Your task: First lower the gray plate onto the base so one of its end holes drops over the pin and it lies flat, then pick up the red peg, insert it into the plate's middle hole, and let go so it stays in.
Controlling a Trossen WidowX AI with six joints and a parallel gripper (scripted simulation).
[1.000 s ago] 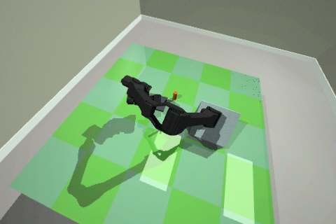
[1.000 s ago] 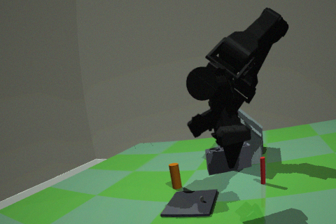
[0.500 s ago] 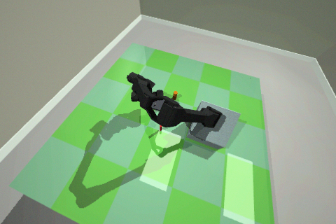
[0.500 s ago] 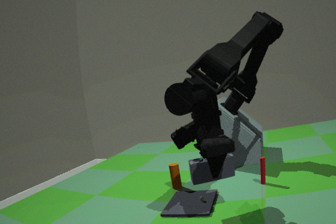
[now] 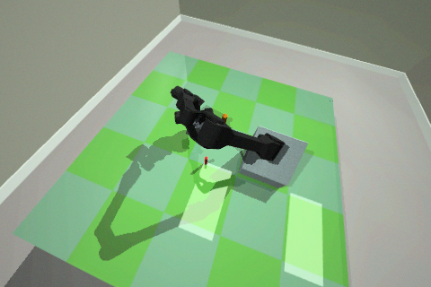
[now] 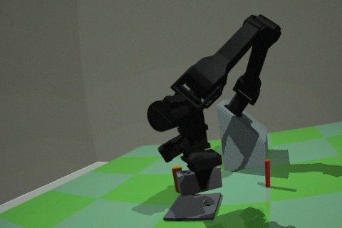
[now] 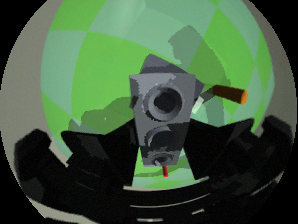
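My gripper (image 6: 203,186) (image 7: 157,116) is shut on the gray plate (image 6: 214,182) (image 7: 141,100), a thick bar with a row of round holes, held level above the back part of the base. The base (image 6: 178,214) (image 7: 156,63) is a thin dark square lying flat; the plate hides much of it in the wrist view. A small stub, seemingly the pin (image 6: 206,202), shows on the base near its right side in the exterior view. The red peg (image 5: 206,160) (image 6: 267,174) (image 7: 165,171) stands upright apart from the base. In the top view the arm hides the plate and base.
An orange cylinder (image 5: 224,117) (image 6: 176,179) (image 7: 230,94) stands close beside the held plate; I cannot tell if they touch. The arm's gray pedestal (image 5: 265,172) (image 6: 261,153) stands behind the red peg in the exterior view.
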